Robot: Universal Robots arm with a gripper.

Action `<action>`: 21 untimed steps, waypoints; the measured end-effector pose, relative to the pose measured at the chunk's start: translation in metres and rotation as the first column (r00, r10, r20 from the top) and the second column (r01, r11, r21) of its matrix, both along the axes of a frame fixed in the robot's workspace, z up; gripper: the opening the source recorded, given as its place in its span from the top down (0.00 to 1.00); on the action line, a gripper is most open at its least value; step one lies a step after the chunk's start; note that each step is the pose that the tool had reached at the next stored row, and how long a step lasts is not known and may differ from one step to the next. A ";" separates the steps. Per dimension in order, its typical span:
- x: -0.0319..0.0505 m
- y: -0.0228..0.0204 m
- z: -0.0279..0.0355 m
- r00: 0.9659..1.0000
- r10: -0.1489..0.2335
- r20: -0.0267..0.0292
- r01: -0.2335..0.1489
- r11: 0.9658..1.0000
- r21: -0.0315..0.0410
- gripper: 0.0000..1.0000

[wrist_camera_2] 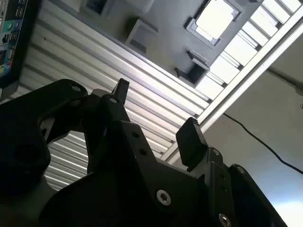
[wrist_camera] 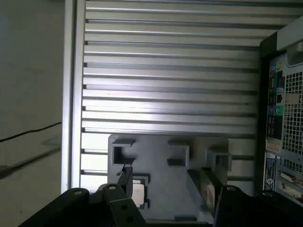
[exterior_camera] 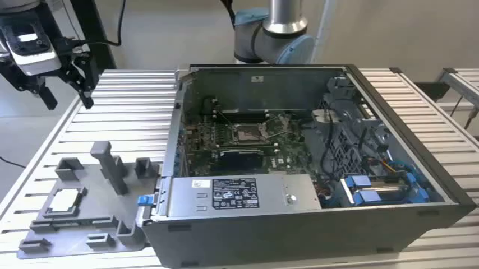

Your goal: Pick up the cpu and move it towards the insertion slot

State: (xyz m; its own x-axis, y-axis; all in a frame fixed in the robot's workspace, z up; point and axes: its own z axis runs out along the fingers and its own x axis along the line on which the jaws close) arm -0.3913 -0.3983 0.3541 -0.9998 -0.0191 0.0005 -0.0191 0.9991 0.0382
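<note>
**Gripper spread wide and empty, cpu lying in its tray.**
Exterior view: the gripper [exterior_camera: 69, 100] hangs above the worktop [exterior_camera: 127, 117] edge on the exterior view's left, jaws well apart with nothing between them. The cpu [exterior_camera: 64, 200] lies in the grey tray [exterior_camera: 93, 216] at the worktop's near corner, and the insertion slot [exterior_camera: 247, 133] sits well apart inside the computer case [exterior_camera: 299, 235]. Second wrist view: the fingers [wrist_camera_2: 191, 139] are parted, with the cpu [wrist_camera_2: 215, 19] beyond them. First wrist view: the cpu [wrist_camera: 138, 193] shows in the tray past the open fingers.

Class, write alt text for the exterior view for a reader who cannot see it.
The open, empty claw hangs above the slatted table at the exterior view's left. The cpu lies in a grey tray nearer the camera; the insertion slot sits inside the open computer case.
</note>
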 end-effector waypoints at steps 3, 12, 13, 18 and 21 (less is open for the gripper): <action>0.0000 0.0000 0.0000 1.000 0.000 0.000 0.000 1.000 0.000 0.00; -0.0003 -0.0003 0.0000 1.000 0.000 0.000 0.000 1.000 0.000 0.00; -0.0003 -0.0009 0.0000 1.000 0.000 0.000 0.000 1.000 0.000 0.00; -0.0006 -0.0033 -0.0002 1.000 0.000 0.000 0.000 1.000 0.000 0.00; -0.0008 -0.0033 -0.0003 1.000 0.000 0.000 0.000 1.000 0.000 0.00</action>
State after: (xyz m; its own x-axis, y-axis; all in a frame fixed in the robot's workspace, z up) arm -0.3921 -0.4017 0.3538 -0.9998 -0.0192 0.0005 -0.0191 0.9991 0.0382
